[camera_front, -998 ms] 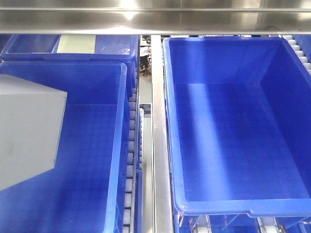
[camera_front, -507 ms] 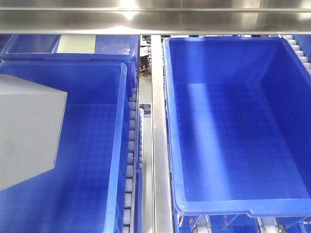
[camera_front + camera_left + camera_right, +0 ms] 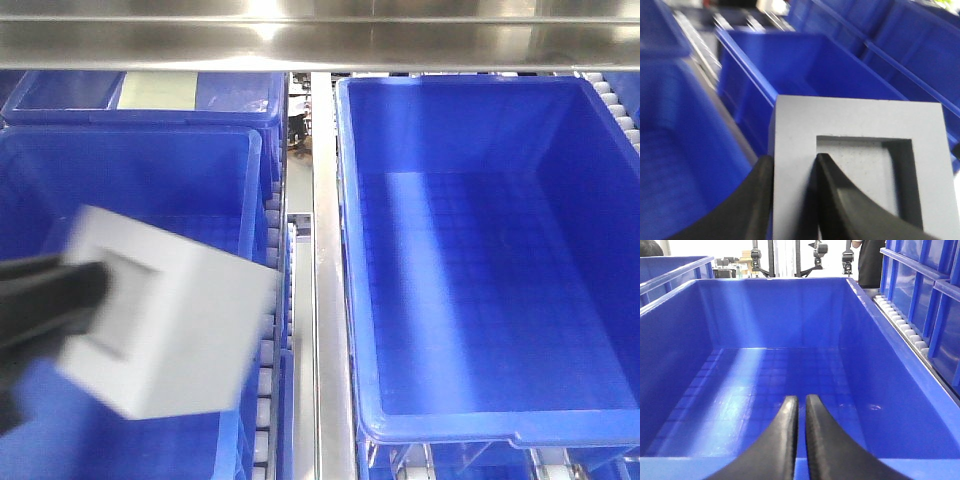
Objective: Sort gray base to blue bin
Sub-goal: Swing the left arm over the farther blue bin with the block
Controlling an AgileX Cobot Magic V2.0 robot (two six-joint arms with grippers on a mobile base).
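Glossy plastic blue bin (image 3: 480,260), seemingly matte gray base (image 3: 860,155)

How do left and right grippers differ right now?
The left gripper is shut on the gray base, one of its fingers inside the recess and the other outside the wall; the right gripper is shut and holds nothing. The left shows blurred over the left blue bin; the right points into an empty blue bin. Both have black curved fingers.

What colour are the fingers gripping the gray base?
Black fingers on the gray base; the left wrist view shows it best.
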